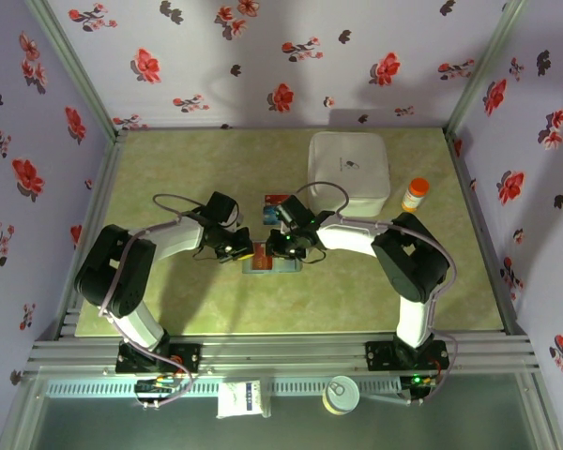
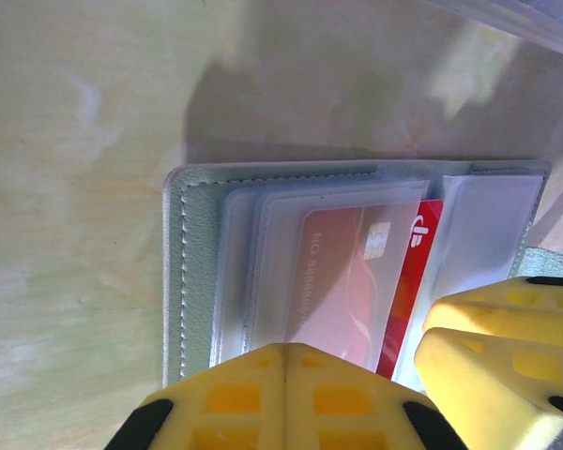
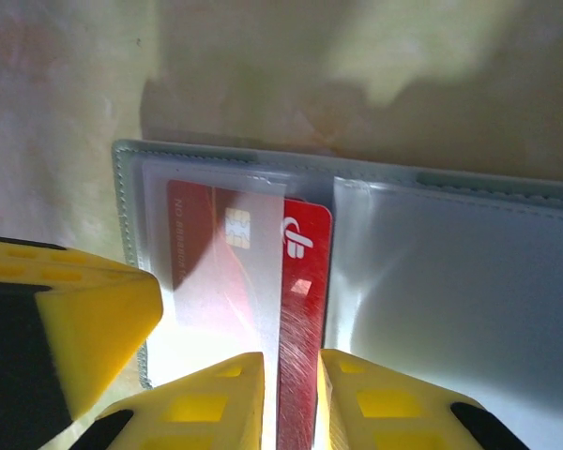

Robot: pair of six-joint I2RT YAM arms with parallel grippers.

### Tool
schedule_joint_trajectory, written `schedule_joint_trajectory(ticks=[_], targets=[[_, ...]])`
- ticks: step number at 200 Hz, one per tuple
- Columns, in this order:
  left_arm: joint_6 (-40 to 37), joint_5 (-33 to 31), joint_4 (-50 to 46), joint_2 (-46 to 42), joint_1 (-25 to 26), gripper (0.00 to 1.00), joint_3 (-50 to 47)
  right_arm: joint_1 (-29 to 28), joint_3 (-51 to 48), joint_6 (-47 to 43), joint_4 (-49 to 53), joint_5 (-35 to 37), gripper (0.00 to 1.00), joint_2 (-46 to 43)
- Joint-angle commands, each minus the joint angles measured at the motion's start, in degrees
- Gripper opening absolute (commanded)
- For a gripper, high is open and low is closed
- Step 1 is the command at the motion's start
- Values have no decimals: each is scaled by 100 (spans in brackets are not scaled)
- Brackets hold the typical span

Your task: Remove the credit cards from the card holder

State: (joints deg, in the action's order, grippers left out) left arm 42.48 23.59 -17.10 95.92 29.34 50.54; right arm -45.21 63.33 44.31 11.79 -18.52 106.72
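While the left gripper, jaws fully closed, pins the open card holder at mid-desk, the right gripper has its jaws narrowly open over the red card at the frame's lower centre; extraction seems underway, needing a straight pull from the sleeve.

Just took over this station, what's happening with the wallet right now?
The card holder lies open on the table. The left gripper, shut, presses down on its edge. The right gripper is partly open over the end of the red card, which sits partly slid out of its clear slot. A blue card lies on the table beyond the grippers.
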Motion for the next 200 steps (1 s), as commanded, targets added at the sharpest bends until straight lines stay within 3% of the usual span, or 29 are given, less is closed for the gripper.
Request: schedule_joint_trajectory(ticks=[1,147,200], targets=[[-33,35,6,144,27,4,-46,69,-119,156,-207,-119,23,-54],[-49,18,-82,236,30,3,-45,153,-202,332,-548,-414,24,177],[-39,25,-67,231,27,3,-62,153,-179,277,-244,-169,24,149]])
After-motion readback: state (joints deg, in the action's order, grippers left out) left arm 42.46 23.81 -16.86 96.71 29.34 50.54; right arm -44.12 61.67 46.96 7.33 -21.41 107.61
